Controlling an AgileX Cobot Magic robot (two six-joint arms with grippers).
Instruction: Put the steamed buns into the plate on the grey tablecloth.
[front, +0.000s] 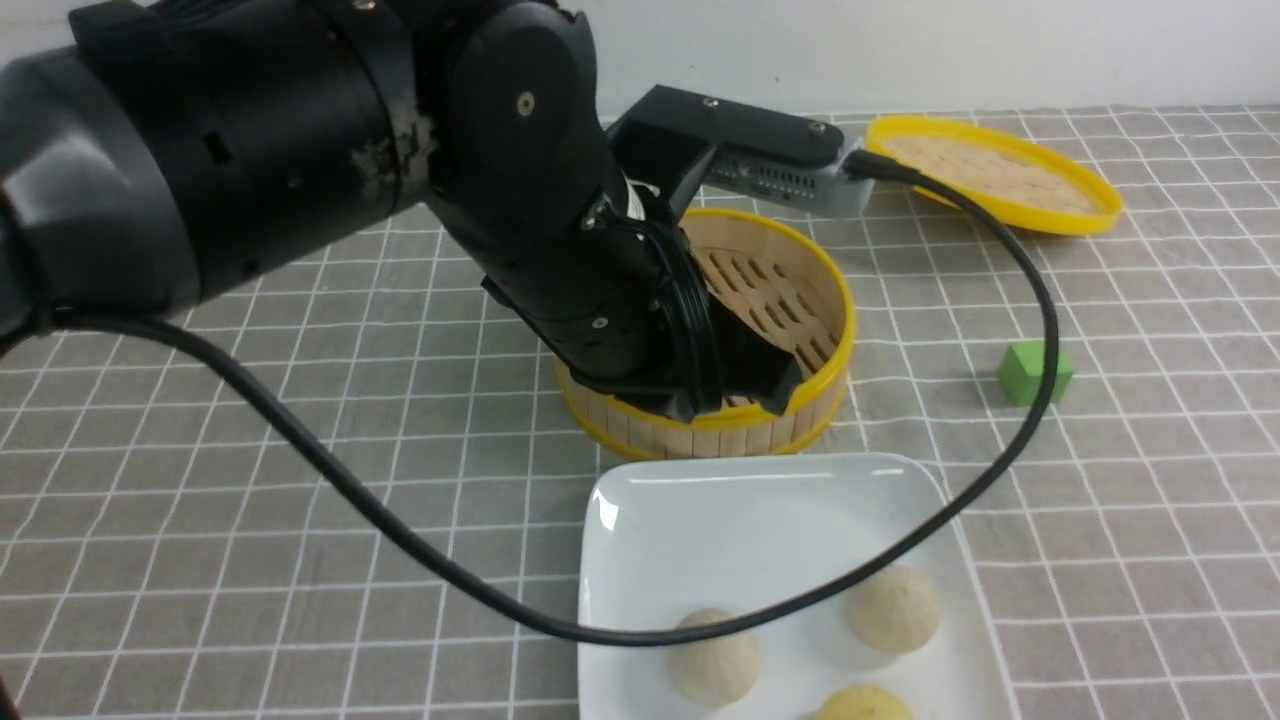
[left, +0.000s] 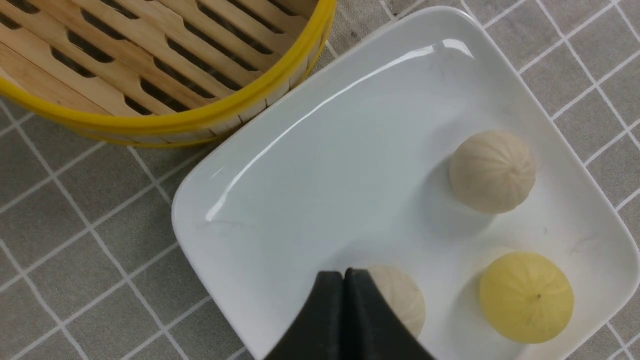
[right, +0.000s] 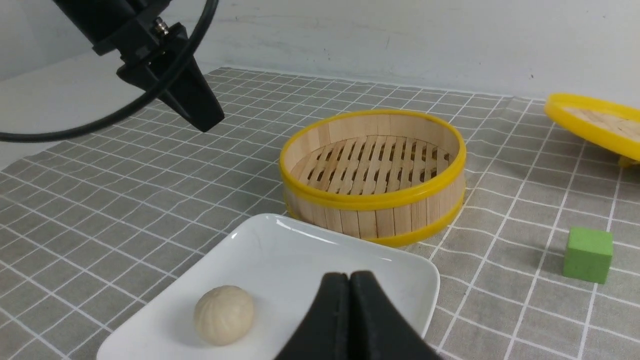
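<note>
A: Where are the steamed buns (left: 492, 172) to be found?

B: All three are seen on the plate (front: 740, 520), which is laid on the grey tablecloth (front: 300, 500). In the front view, one beige bun (front: 893, 607) is set toward the plate's 4 o'clock, the second beige bun (front: 713, 656) between 7 and 8, and the yellow bun (front: 865, 703) toward 5. The steamer basket (front: 790, 290), at the plate's 12 o'clock, is seen empty.

A: And the grippers?

B: The left gripper (left: 343, 274) is clenched on nothing, jaws pressed together above the plate. The right gripper (right: 348, 275) is likewise closed and empty.

A: How would a bun be handled?

B: It is judged light and soft, with a matte, pleated skin that is easily dented. It would best be taken low across the widest part of the dome, gently.
</note>
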